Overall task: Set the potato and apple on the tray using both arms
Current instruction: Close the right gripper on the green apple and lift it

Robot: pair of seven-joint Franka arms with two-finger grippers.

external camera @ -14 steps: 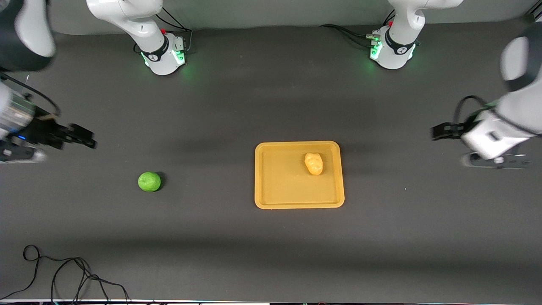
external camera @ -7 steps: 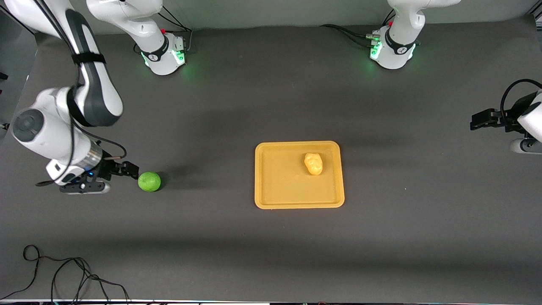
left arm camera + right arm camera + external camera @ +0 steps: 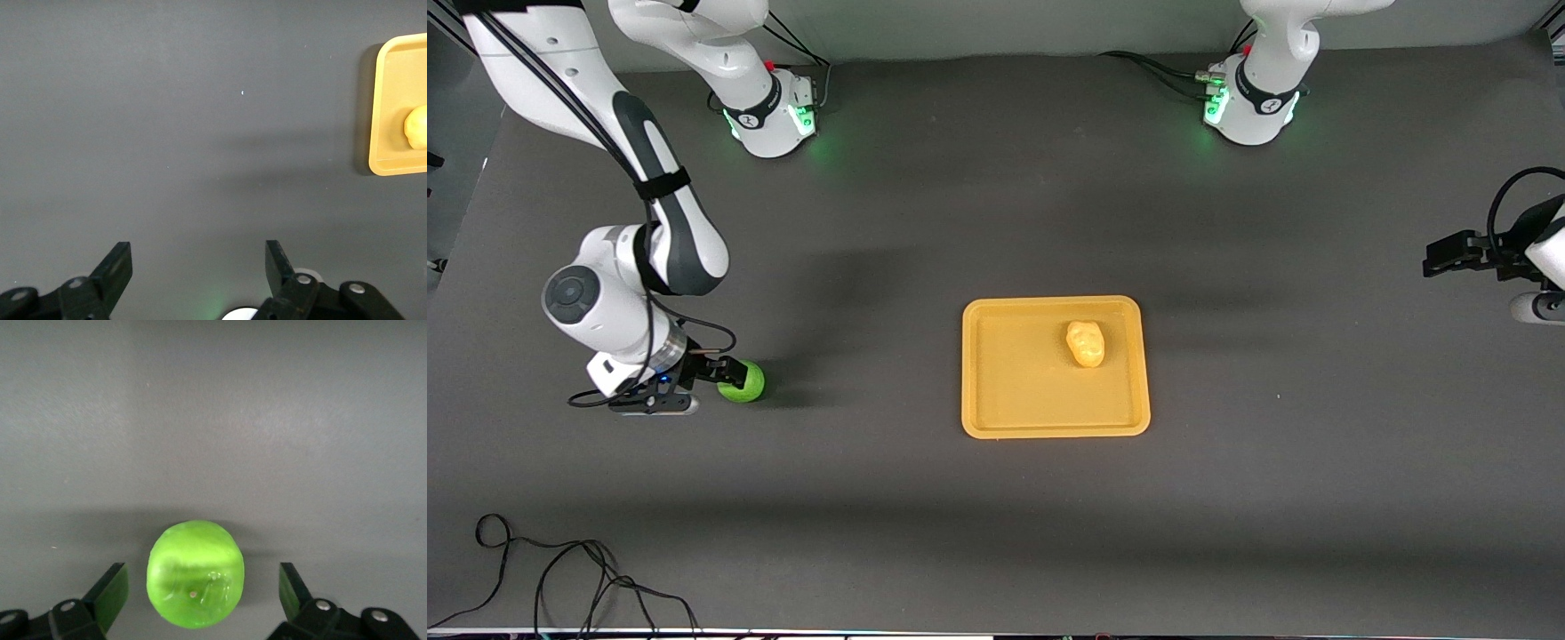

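The green apple [image 3: 747, 382] rests on the dark table toward the right arm's end. My right gripper [image 3: 727, 375] is above it, open. In the right wrist view the apple [image 3: 195, 573] sits between the two fingers [image 3: 115, 587] with a gap on each side. The yellow-tan potato [image 3: 1086, 343] lies on the orange tray [image 3: 1014, 391] mid-table. My left gripper [image 3: 1440, 255] hovers open and empty at the left arm's end of the table. The left wrist view shows that gripper [image 3: 197, 255] over bare table, with the tray [image 3: 380, 120] and the potato [image 3: 417, 127] at the picture's edge.
A loose black cable [image 3: 560, 569] lies at the table's edge nearest the front camera, toward the right arm's end. The two arm bases [image 3: 774, 116] [image 3: 1249, 111] stand along the edge farthest from the front camera.
The right arm swung in and came down toward the apple, its open fingers still above it. The left gripper drew away from the tray toward its own end of the table.
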